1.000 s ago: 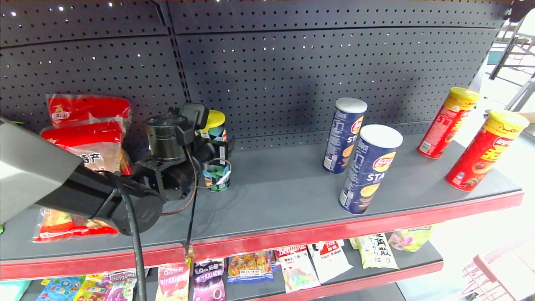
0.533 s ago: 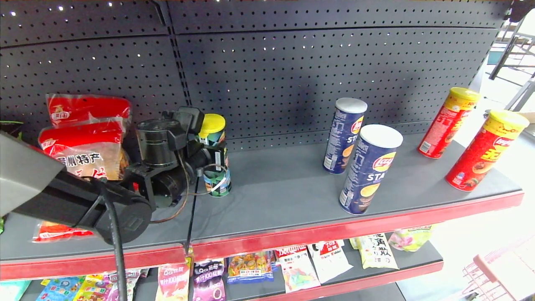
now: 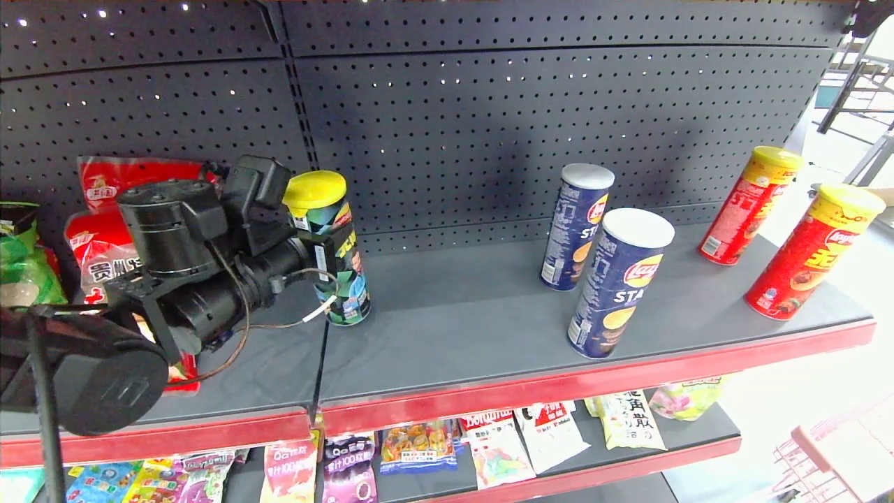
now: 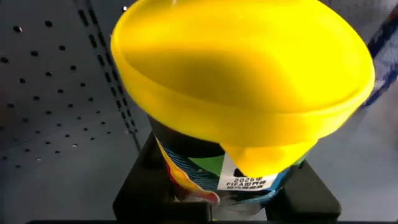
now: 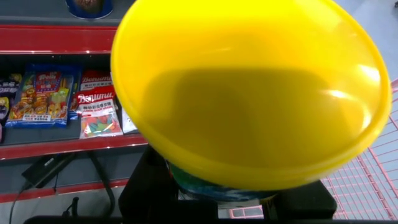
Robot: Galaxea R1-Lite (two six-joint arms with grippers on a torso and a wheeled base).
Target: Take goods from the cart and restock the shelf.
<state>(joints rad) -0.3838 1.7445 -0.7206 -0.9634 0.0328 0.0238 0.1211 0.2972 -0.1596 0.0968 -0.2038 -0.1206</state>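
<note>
A snack can with a yellow lid [image 3: 343, 297] is held slightly tilted just above the left part of the grey shelf [image 3: 475, 328]. My left gripper [image 3: 323, 236] is shut on its upper body from the side. In the left wrist view the same can [image 4: 242, 81] sits between the black fingers [image 4: 140, 193]. My right gripper [image 5: 227, 202] is shut on a second yellow-lidded can [image 5: 249, 87], held low in front of the lower shelf [image 5: 62, 146].
Two blue chip cans [image 3: 618, 279] [image 3: 574, 223] stand mid-shelf and two red ones [image 3: 810, 251] [image 3: 747, 206] at the right end. Red snack bags [image 3: 140, 175] lean behind my left arm. Snack packets [image 3: 489, 440] fill the shelf below. A pink cart [image 3: 838, 447] stands at lower right.
My left gripper has drawn the yellow-lidded can to the left and nearer the shelf's front. The other cans have not moved.
</note>
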